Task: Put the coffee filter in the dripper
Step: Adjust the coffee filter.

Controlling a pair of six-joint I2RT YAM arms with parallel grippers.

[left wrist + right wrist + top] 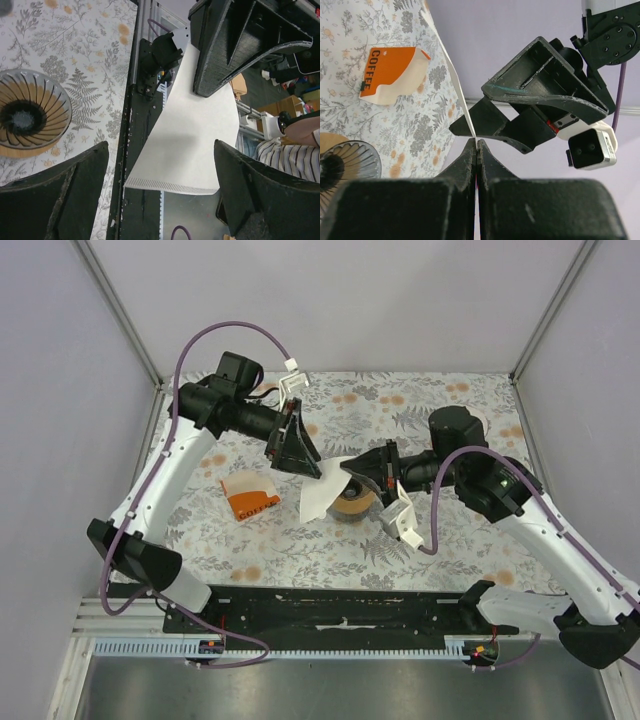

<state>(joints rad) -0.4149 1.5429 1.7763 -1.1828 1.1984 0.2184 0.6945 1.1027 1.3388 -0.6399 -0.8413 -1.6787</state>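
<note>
The orange-and-white coffee packet [250,495] lies flat on the flowered table [450,410], to the left of the left end effector [298,455] and nearer the arm bases. That end effector stands wide open. Its own camera shows a dark finger [55,195] on either side of the coffee filter [322,495], neither one touching the paper.

The filter is a flat white fan held in the air between the two end effectors. From above, its lower edge overlaps the left rim of the dripper [355,505]; I cannot tell whether paper and rim touch. The dripper sits on the table just below the right end effector's tips. The left wrist camera shows its ribbed inside and dark centre hole, with no paper in the bowl.

The right end effector [477,145] is pinched shut on one edge of the filter. Its own camera sees the paper edge-on, as a thin white line rising from the fingertips, with the open left end effector just beyond. The left wrist camera gives the filter's broad face and crimped seam. The right wrist camera and the top camera both read "COFFEE" on the packet.
</note>
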